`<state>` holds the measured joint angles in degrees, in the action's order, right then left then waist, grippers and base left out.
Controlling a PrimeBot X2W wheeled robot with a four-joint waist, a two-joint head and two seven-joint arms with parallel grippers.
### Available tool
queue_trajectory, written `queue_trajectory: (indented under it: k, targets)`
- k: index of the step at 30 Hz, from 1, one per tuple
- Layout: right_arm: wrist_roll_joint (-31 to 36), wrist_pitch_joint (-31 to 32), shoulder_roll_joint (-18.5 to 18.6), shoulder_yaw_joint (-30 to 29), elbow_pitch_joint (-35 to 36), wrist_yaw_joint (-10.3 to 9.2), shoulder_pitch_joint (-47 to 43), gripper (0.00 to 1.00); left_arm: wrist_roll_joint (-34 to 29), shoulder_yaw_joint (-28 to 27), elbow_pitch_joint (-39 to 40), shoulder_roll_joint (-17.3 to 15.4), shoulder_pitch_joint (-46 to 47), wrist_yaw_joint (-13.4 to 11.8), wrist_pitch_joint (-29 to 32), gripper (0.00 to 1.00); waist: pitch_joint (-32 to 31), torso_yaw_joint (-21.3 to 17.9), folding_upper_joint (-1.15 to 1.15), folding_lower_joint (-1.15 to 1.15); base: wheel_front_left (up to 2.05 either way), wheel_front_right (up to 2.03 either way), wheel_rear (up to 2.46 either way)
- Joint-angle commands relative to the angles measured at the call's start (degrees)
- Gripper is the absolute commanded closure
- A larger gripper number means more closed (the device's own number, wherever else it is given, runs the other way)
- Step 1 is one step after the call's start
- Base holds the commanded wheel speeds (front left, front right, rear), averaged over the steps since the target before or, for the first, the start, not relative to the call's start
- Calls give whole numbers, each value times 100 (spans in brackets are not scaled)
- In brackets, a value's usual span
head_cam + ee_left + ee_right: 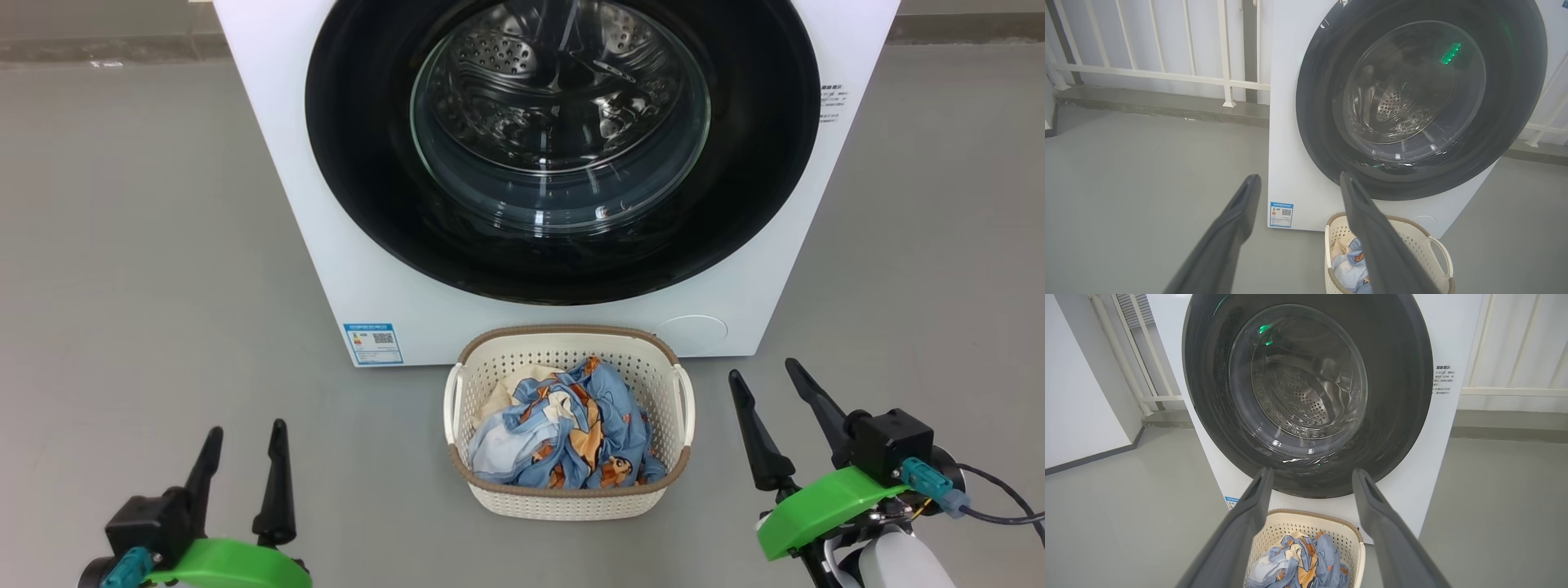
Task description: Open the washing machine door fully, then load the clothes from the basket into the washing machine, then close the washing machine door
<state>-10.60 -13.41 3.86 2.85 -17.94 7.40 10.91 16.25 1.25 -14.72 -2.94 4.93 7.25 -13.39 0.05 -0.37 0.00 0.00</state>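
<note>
On the grey floor (147, 245) by a white railing (1147, 61), the boxy white washing machine (277, 163) has its black-rimmed glass door (359, 163) shut, the cream perforated basket (571, 502) of blue printed clothes (571, 433) just before it, with the left gripper (246, 427) and right gripper (762, 368) spread wide, empty.

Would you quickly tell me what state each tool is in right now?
Left tool: open, holding nothing.
Right tool: open, holding nothing.

White washing machine (490, 327) w/ glossy black door (351, 163) rim; cream perforated basket (571, 502), brown rim; clothes (588, 433) blue w/ orange-cream prints; grey floor (122, 245)
</note>
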Motion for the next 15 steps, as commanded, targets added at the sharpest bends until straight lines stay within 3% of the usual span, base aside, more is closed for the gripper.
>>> queue_trajectory:
  k: [1,15]
  targets:
    - [239,-103,-18,100,78,9,268,0,-207,-145,122,-87,280,22,-101,0,3,5,0,0,0,0,0]
    - [498,-159,-53,7,64,9,321,0,-391,-174,140,-94,308,24,-161,0,28,2,0,0,0,0,0]
